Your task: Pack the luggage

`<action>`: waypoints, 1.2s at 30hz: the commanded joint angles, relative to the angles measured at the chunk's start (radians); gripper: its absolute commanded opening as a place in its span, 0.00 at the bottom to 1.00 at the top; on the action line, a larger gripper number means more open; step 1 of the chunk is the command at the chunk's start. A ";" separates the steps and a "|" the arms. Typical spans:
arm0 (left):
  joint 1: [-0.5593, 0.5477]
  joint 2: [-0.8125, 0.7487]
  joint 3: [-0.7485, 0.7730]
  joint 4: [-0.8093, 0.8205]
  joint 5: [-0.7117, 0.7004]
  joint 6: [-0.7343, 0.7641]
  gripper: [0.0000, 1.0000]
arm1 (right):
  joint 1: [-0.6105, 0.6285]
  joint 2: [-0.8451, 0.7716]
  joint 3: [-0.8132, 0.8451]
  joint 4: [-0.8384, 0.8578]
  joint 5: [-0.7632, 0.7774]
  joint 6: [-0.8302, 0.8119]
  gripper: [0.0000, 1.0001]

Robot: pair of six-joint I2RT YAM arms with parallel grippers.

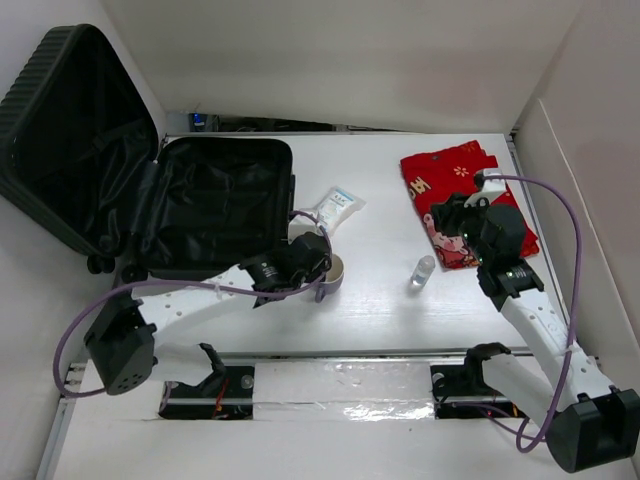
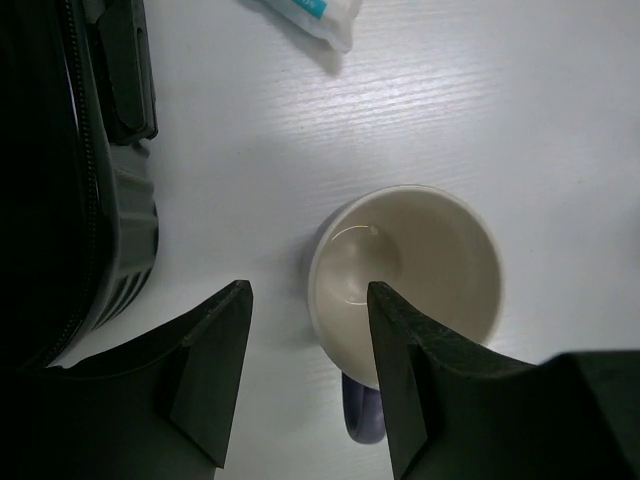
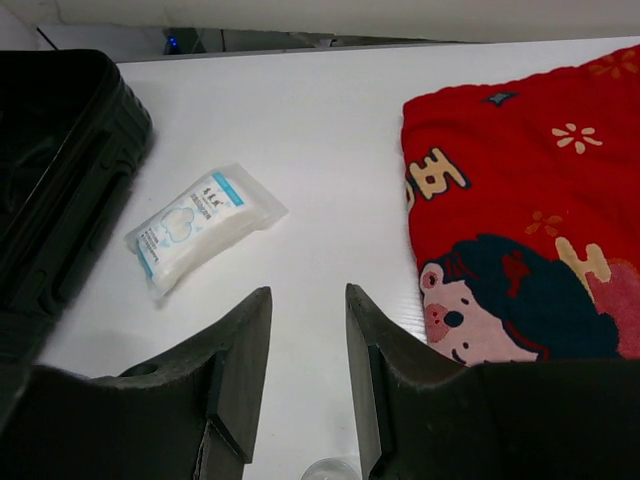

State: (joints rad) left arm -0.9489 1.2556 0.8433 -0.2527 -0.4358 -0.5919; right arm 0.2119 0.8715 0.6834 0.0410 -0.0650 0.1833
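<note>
Matt ribbed luggage (image 1: 215,205), glossy mug (image 2: 410,270), red cloth (image 3: 520,200)

Robot lab bench, white table (image 1: 380,300) boxed by plain white panels (image 1: 350,60), purple cables (image 1: 574,232), arm bases (image 1: 205,385) on a rail (image 1: 340,385)

The open suitcase (image 1: 215,205) lay on the table (image 1: 380,300) at its 10 o'clock corner, with the lid (image 1: 70,130) leaning back off the table at 10 o'clock from the base. A mug (image 1: 336,268) stood just beside the suitcase's 4 o'clock corner, under the left gripper (image 2: 308,300). A sealed packet (image 1: 337,206) lay at 12 o'clock from the mug, and a small bottle (image 1: 423,271) stood at 3 o'clock from it. A printed cloth (image 1: 460,190) lay flat at 1 o'clock from the bottle.
</note>
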 commanded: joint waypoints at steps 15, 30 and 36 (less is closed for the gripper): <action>-0.002 0.195 0.040 0.122 -0.061 0.010 0.11 | 0.011 -0.016 0.031 0.048 -0.029 -0.018 0.42; 0.333 0.025 0.295 0.332 0.149 0.061 0.00 | 0.020 -0.052 0.028 0.036 -0.012 -0.019 0.42; 0.603 0.062 0.369 0.345 0.253 0.029 0.00 | 0.020 -0.051 0.022 0.045 -0.013 -0.015 0.42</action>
State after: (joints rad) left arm -0.4267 1.3334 1.1587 0.0196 -0.2516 -0.5385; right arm 0.2241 0.8307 0.6834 0.0387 -0.0792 0.1795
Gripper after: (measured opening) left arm 0.097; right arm 0.417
